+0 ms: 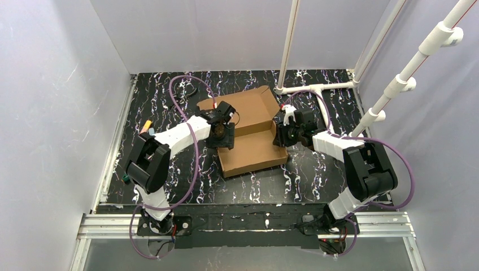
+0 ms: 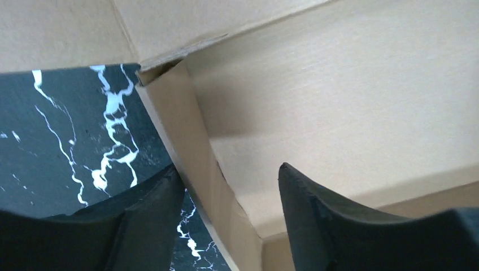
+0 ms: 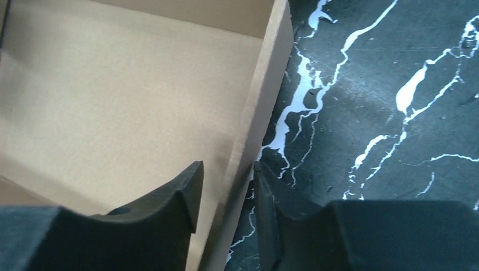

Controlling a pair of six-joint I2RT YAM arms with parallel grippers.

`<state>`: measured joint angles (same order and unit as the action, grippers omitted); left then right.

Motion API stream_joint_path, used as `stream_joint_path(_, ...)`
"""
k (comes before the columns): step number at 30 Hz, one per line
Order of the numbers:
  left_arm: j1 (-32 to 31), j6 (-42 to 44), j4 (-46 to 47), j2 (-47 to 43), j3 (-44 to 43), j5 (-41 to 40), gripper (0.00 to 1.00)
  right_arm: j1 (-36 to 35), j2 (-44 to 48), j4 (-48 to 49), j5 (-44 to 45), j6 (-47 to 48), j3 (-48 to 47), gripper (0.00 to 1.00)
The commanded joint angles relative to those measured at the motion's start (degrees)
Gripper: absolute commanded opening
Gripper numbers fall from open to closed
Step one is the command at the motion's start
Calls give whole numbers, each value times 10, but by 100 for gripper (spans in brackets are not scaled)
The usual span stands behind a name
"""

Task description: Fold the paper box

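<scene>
The paper box (image 1: 252,151) is plain brown cardboard and lies mid-table, with a shallow tray part nearest me and a flat lid panel (image 1: 248,108) behind it. My left gripper (image 1: 221,134) is open and straddles the tray's raised left wall (image 2: 195,147), one finger outside over the table and one inside (image 2: 316,214). My right gripper (image 1: 281,134) is open and straddles the right wall (image 3: 257,113). Its outer finger (image 3: 265,209) is against the wall, and its inner finger (image 3: 181,197) is a little apart from it.
The table top (image 1: 316,169) is black marble-patterned. A white pipe frame (image 1: 316,87) stands at the back right. White walls close in the left, back and right sides. A purple cable (image 1: 179,90) loops over the back left. A small orange-yellow object (image 1: 147,125) lies near the left edge.
</scene>
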<state>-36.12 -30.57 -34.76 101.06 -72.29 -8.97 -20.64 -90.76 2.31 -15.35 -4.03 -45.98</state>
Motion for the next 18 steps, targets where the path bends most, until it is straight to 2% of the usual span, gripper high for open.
stream_joint_path(1, 45, 79, 2, -17, -34, 58, 64, -2, 31, 11, -41, 15, -6, 50)
stream_joint_path(6, 67, 88, -14, -64, -14, 114, 69, 1, 37, -3, -29, 27, -13, 56)
stream_joint_path(10, 67, 63, -26, -102, 39, 155, 74, 3, 31, -21, -30, 46, -24, 62)
stream_joint_path(13, 67, 34, 3, -153, 100, 166, 73, 7, 30, -56, -44, 88, -34, 67)
stream_joint_path(15, 65, 3, 31, -183, 132, 180, 69, 10, 32, -66, -48, 110, -34, 67)
stream_joint_path(18, 55, -33, 50, -180, 142, 177, 65, 10, 33, -71, -25, 128, -34, 64)
